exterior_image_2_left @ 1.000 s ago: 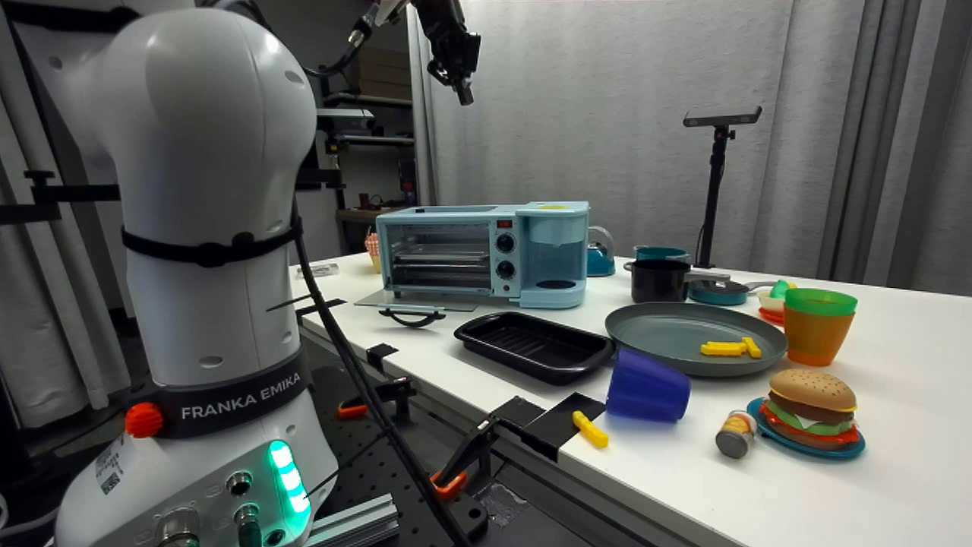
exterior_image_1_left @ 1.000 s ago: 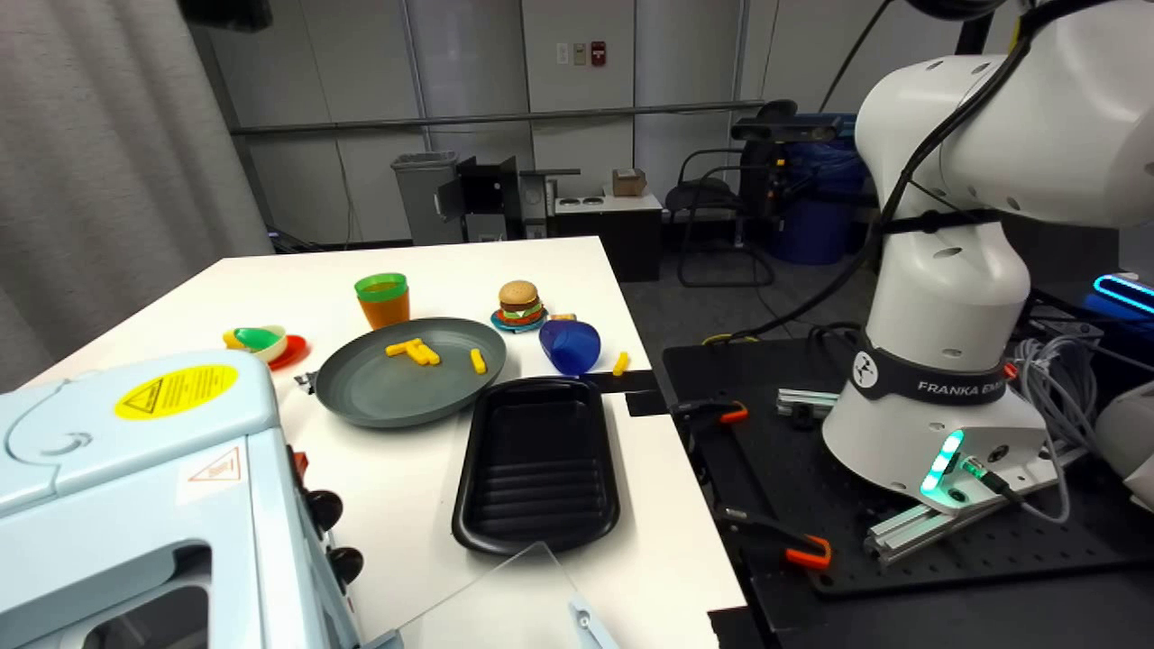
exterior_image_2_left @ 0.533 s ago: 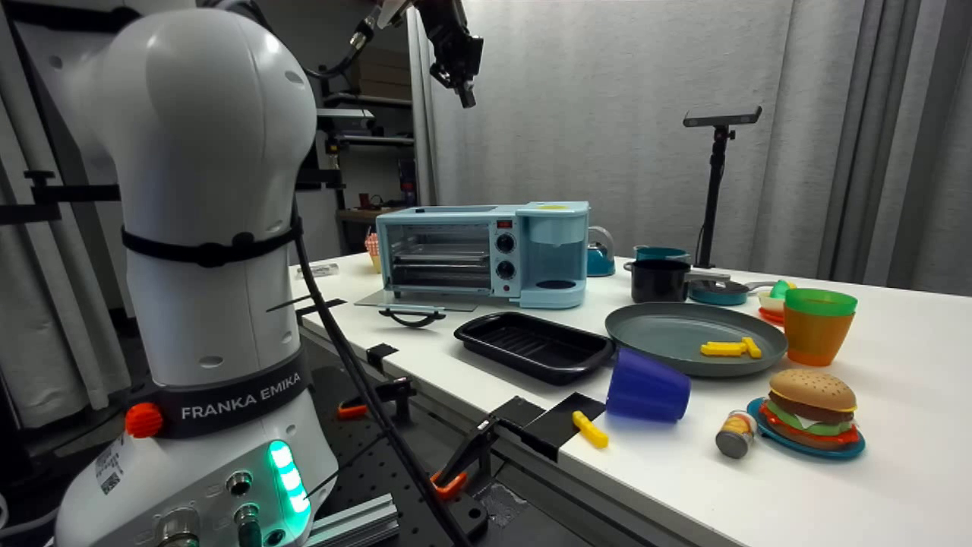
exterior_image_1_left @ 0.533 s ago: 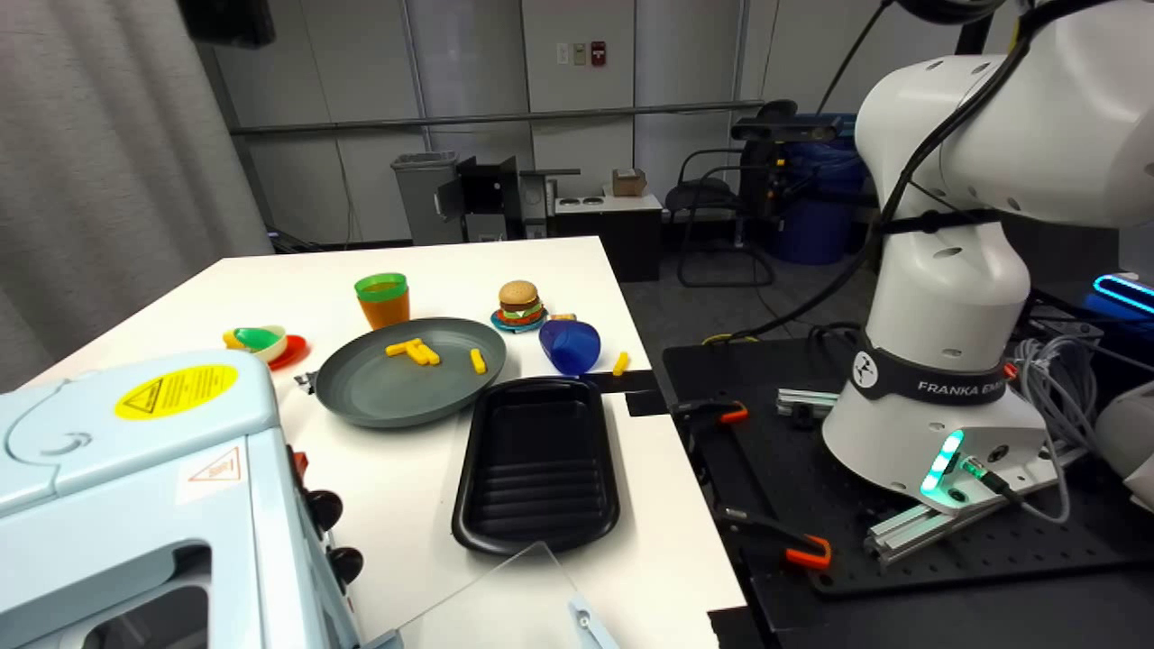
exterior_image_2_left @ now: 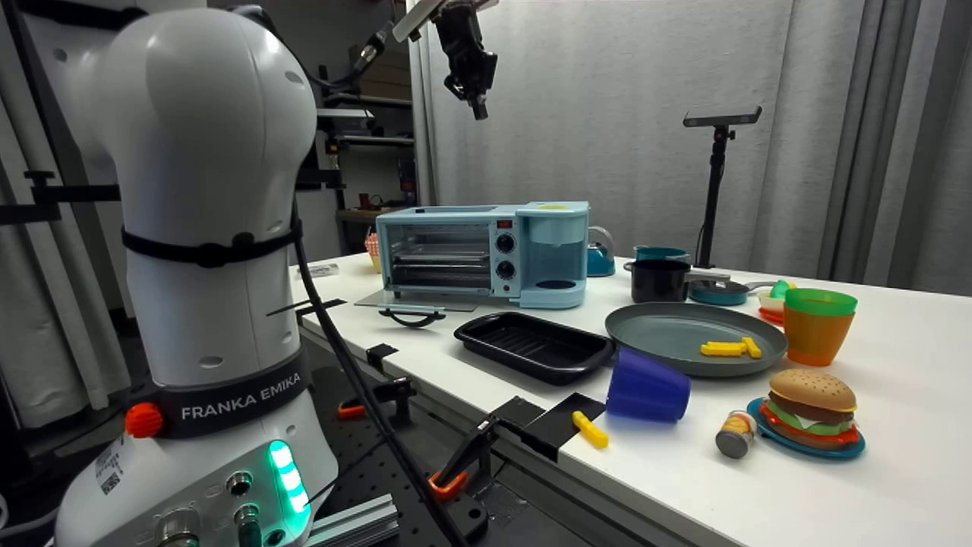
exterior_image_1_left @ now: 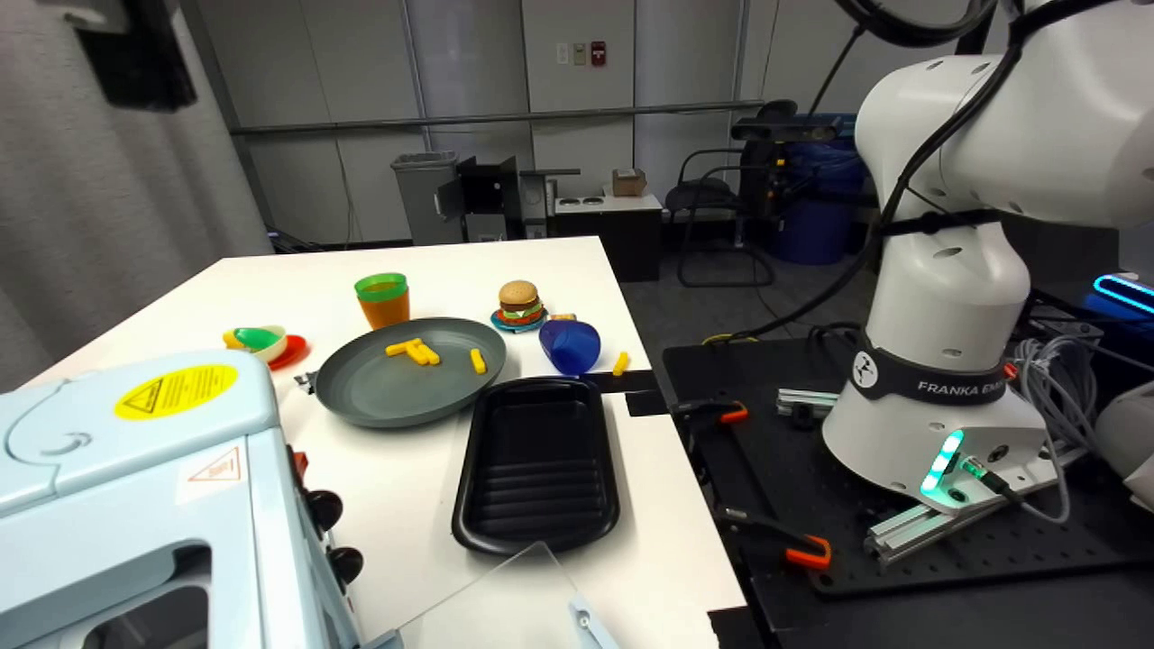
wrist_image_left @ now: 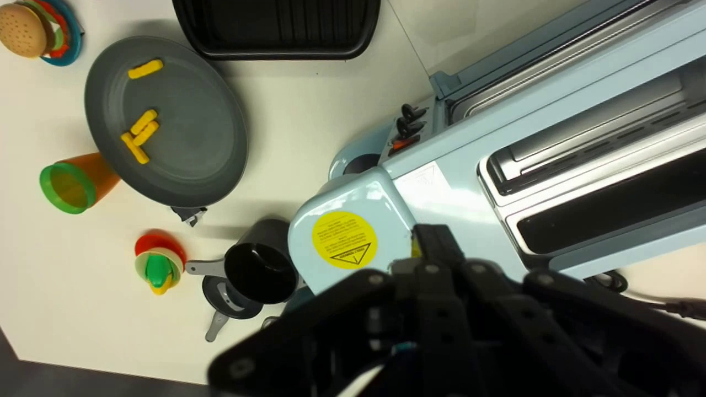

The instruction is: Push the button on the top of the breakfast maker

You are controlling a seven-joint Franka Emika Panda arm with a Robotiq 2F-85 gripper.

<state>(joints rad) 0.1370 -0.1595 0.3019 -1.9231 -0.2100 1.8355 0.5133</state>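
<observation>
The fingers (wrist_image_left: 437, 246) are closed together and hang well above the breakfast maker (exterior_image_2_left: 507, 256), which stands on the white bench (exterior_image_2_left: 911, 494). The wrist view looks down on its top, with a round yellow label (wrist_image_left: 345, 240), a metal-lined opening (wrist_image_left: 579, 157) and, behind the body, a black power cord (wrist_image_left: 683, 307). In an exterior view its front shows, with metal racks (exterior_image_2_left: 442, 260) inside and two black knobs (exterior_image_2_left: 505, 270). A black pot (wrist_image_left: 262, 264) appears there and in the wrist view; a tilted blue cup (exterior_image_2_left: 649, 384) shows in both exterior views, outside the wrist view's reach. A small can (exterior_image_2_left: 735, 434) beside the toy burger (exterior_image_2_left: 811, 403) shows clearly in an exterior view alone.

On the bench, a black tray (exterior_image_1_left: 538, 469) lies just beside the grey frying pan (exterior_image_1_left: 406, 379), which holds yellow sticks (wrist_image_left: 145, 69). Black patches (exterior_image_2_left: 562, 425) cover parts of the bench's edge. Farther off are a grey curtain (exterior_image_2_left: 607, 137), a bin (exterior_image_1_left: 428, 203) and a chair (exterior_image_1_left: 706, 195).
</observation>
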